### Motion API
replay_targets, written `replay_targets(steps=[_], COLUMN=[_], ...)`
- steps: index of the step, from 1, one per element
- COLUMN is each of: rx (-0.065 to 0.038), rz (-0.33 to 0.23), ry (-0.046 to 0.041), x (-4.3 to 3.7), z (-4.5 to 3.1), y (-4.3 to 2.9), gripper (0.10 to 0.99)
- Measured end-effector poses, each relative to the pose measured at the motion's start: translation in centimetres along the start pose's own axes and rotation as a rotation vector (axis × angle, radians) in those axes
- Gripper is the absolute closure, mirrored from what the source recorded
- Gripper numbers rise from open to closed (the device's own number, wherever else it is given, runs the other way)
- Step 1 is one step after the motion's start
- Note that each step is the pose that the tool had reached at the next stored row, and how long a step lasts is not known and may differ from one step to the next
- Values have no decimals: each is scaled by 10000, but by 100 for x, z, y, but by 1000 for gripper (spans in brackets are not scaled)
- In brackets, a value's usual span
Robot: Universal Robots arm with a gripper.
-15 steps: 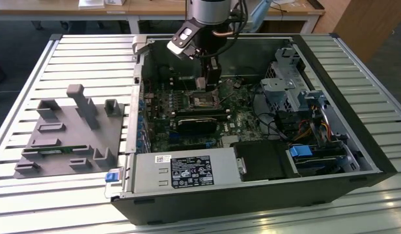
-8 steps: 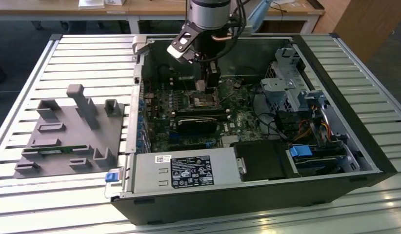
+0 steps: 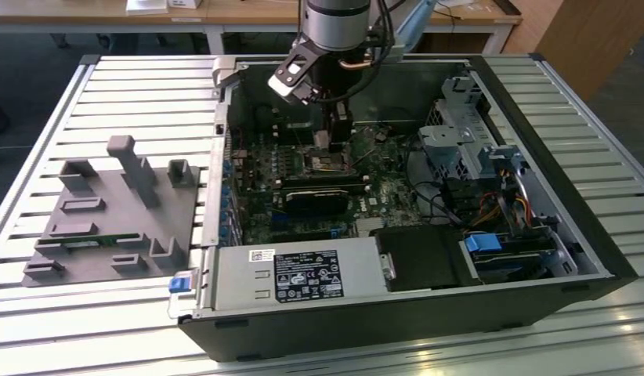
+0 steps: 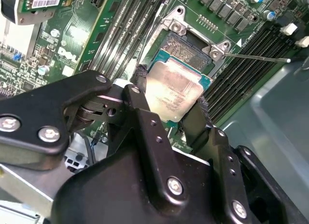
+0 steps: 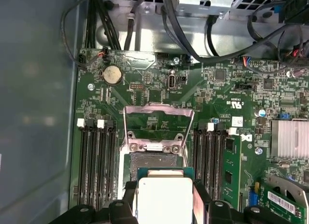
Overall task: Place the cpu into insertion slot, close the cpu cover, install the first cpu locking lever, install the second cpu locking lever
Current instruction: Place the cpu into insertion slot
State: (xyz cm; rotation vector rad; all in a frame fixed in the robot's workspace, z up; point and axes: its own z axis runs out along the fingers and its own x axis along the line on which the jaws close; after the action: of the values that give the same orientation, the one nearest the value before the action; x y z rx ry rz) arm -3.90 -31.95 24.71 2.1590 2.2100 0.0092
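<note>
My gripper (image 4: 173,91) is shut on the cpu (image 4: 175,91), a flat silvery square chip held by two opposite edges between the black fingers (image 4: 140,96). In the first wrist view the cpu (image 5: 164,197) hangs in the gripper (image 5: 165,201) just over the near part of the insertion slot (image 5: 153,161). The slot's pin field (image 4: 186,50) shows uncovered beyond the chip. The cpu cover (image 5: 159,107) stands swung open behind the slot. A thin wire locking lever (image 4: 256,57) sticks out sideways, unlatched. In the exterior view the gripper (image 3: 336,145) reaches down into the case over the insertion slot (image 3: 328,163).
Long black memory slots (image 5: 96,161) flank the socket on both sides. A finned heatsink (image 5: 289,137) and black cables (image 5: 193,35) lie nearby. The open case holds a power supply (image 3: 301,274) and a drive cage (image 3: 458,141). A grey fixture (image 3: 113,211) sits on the exterior view's left.
</note>
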Motion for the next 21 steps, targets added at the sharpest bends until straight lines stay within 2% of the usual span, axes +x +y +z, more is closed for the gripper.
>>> replay_targets(steps=[4,7,10,13,21], rx=[4,3,0,-4,-3], rz=[146,141,145,152,153], ry=[15,78,292,459,477], x=[4,6,7,9,11], z=[51,98,125,157,225], y=[-9,-29,-34,-34,-38], gripper=[545,545,545,545,545])
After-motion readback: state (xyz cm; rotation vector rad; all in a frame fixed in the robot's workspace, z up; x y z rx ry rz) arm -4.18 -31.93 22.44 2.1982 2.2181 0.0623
